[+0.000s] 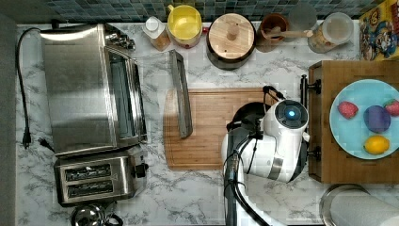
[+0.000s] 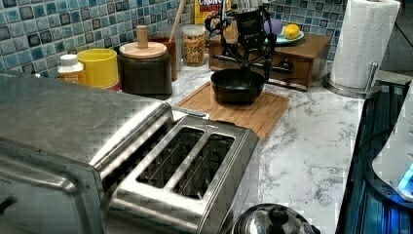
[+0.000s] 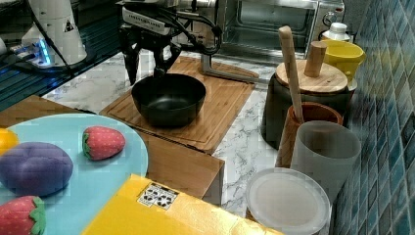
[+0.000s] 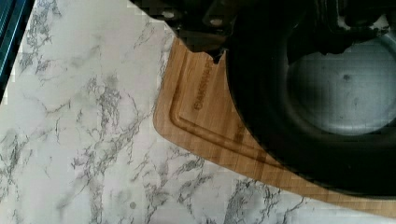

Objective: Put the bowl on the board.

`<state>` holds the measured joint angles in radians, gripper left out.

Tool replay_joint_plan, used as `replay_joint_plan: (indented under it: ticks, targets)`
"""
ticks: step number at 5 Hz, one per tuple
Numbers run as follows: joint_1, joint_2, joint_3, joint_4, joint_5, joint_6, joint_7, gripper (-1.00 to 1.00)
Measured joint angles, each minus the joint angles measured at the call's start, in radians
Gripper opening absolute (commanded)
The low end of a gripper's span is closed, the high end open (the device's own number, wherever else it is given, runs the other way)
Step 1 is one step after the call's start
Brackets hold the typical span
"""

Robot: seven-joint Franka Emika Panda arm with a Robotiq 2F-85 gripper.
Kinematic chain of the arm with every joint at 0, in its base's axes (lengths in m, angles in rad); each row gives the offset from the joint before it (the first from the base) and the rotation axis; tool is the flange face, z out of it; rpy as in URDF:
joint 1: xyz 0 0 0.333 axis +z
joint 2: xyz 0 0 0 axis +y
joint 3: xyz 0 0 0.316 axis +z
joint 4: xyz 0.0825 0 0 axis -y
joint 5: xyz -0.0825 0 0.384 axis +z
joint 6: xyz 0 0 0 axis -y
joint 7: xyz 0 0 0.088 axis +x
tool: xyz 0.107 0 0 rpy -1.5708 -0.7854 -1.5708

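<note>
The black 2-fingered gripper (image 3: 147, 61) hangs just above the rim of the round plain black bowl (image 3: 169, 100). In the right view its fingers (image 3: 132, 66) stand spread apart, one outside the rim and one at it, gripping nothing that can be made out; whether a finger touches the rim is hard to tell.

The bowl sits on the large light-brown rectangular wooden cutting board (image 3: 222, 110), toward the board's 3 o'clock end in the top view, where the white arm (image 1: 277, 141) covers most of the bowl (image 1: 244, 113). In the wrist view the bowl (image 4: 327, 107) is cut off by the frame beside the grooved board corner (image 4: 196, 121).

In the top view, at 12 o'clock from the bowl stands a dark pot with a round wooden knobbed lid (image 1: 231, 40), and a yellow cup (image 1: 184, 24) at 11 o'clock. At 3 o'clock a darker wooden tray (image 1: 329, 160) carries a pale blue plate (image 1: 350, 136) of toy fruit. At 9 o'clock a steel toaster oven (image 1: 89, 89) has its door (image 1: 181, 99) lowered over the board's far end.

Everything rests on a white marble counter (image 1: 188, 197) against blue mosaic tiles (image 2: 34, 34).
</note>
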<state>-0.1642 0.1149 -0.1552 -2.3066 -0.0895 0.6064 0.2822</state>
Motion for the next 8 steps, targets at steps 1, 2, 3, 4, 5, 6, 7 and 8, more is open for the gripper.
replay_joint_plan:
  ticks: [1,2,3,4,5,6,7,8]
  targets:
    - [-0.002,0.000,-0.007,0.010,0.000,0.000,-0.001,0.00]
    - [-0.002,0.000,-0.004,0.012,0.004,0.000,0.000,0.00]
    - [-0.002,0.001,0.004,0.012,0.004,0.023,0.000,0.00]
    - [0.000,0.001,0.006,0.012,-0.001,0.028,0.000,0.00]
    - [0.000,0.001,0.006,0.012,-0.001,0.026,-0.002,0.00]
    - [0.001,0.001,0.006,0.012,-0.001,0.015,-0.002,0.00]
    - [0.000,0.001,0.007,0.012,-0.001,0.011,-0.003,0.00]
    - [0.001,0.002,0.007,0.012,-0.001,0.011,-0.002,0.00]
